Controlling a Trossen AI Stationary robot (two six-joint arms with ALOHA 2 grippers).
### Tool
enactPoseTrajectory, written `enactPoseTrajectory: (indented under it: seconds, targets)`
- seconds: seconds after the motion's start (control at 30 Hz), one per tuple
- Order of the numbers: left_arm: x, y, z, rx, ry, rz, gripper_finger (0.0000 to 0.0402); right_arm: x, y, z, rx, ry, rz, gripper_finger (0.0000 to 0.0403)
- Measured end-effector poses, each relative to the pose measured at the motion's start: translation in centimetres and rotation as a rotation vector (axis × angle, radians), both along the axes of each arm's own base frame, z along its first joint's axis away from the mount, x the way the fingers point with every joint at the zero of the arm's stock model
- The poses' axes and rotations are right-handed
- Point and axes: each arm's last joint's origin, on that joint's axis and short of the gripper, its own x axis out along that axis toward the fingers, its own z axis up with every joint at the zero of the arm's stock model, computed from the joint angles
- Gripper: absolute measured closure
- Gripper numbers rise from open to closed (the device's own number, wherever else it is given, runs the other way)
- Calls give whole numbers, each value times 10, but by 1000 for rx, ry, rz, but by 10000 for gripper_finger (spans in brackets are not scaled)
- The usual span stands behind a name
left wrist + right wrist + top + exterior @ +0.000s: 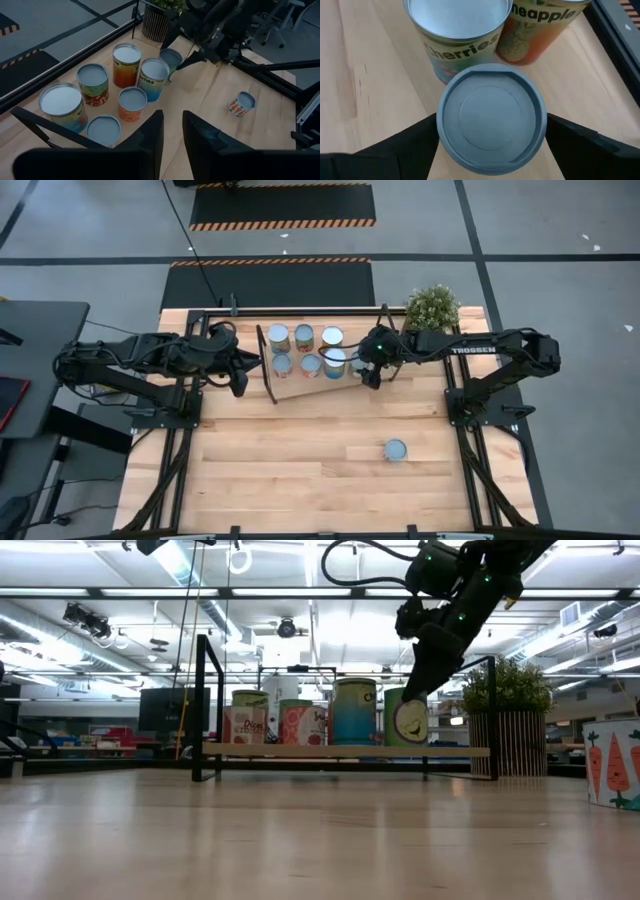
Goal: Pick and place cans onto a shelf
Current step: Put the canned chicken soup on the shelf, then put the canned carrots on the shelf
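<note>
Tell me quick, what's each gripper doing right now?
Left gripper: nearly closed, holding nothing, beside the shelf.
Right gripper: fingers either side of a grey-topped can on the shelf; grip or release cannot be told.

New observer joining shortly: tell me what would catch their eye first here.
A cluster of cans crowds the slanted shelf at the table's far edge. The right hand hangs over the can at the shelf's right end, fingers either side. One lone can stands apart, nearer the front.
</note>
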Motion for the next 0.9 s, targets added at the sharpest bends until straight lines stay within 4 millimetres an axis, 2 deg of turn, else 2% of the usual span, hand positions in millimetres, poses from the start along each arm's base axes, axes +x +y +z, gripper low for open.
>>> enactPoseTrajectory:
  seconds: [0.2, 0.57, 0.73, 0.9]
  targets:
    - [0, 0, 0, 0, -1, 0, 324, -2, 0, 6, -2, -5, 0, 31]
    - [0, 0, 0, 0, 0, 0, 324, 1, 0, 44, -44, 28, -27, 27]
    - [0, 0, 0, 0, 0, 0, 324, 1, 9, 58, -28, 59, -8, 27]
    - [0, 0, 0, 0, 0, 0, 324, 5, 27, 63, -17, 42, 35, 27]
